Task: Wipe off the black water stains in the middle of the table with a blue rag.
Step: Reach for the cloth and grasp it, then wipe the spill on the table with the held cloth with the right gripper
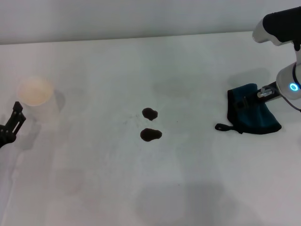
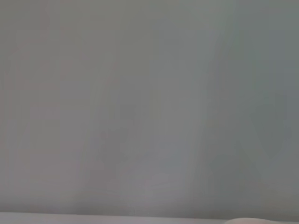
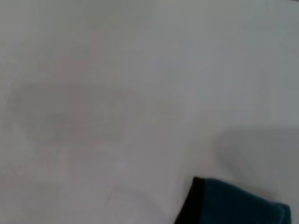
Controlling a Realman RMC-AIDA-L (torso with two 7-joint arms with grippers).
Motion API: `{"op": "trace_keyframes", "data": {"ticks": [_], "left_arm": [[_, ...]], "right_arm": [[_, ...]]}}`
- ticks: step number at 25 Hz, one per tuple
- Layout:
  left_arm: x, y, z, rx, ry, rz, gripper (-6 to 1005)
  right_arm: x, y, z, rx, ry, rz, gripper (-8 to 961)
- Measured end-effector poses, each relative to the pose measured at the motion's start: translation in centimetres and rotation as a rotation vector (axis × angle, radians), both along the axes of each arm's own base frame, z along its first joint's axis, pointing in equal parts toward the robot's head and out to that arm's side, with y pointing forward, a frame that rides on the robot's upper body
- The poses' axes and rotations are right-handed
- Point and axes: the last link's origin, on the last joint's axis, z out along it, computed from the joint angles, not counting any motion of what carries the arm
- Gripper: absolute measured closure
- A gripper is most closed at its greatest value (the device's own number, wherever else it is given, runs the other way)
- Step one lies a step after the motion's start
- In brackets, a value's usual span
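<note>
Two black water stains [image 1: 149, 113] [image 1: 150, 135] lie close together in the middle of the white table [image 1: 94, 179]. The blue rag [image 1: 251, 117], dark teal with black edging and a loop tab, lies bunched at the right side of the table. My right gripper [image 1: 262, 93] is down at the rag's far left part, touching it. In the right wrist view only a corner of the rag [image 3: 233, 205] shows over bare table. My left gripper [image 1: 13, 123] is parked at the far left edge; its wrist view shows only a blank surface.
A white paper cup [image 1: 35, 92] stands at the left of the table, right next to my left gripper. The table's far edge [image 1: 141, 36] meets a pale wall.
</note>
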Motion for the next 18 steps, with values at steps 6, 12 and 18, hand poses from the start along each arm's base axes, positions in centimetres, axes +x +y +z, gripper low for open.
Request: {"op": "trace_keyframes", "data": {"ticks": [6,12,18], "left_arm": [[0.24,0.32,-0.01,-0.001,0.0,-0.009,115],[0.3,0.53,0.06,0.001,0.001,-0.011,115],[0.5,0.8,0.04,-0.001,0.0,-0.018,114]], "right_arm": [[0.67,0.33,0.24,0.027,0.003,-0.012,417],[0.71,0.37,0.37,0.026,0.0,-0.007,669],[0.14,0.62,0.08,0.009,0.0,0.033,849]]}}
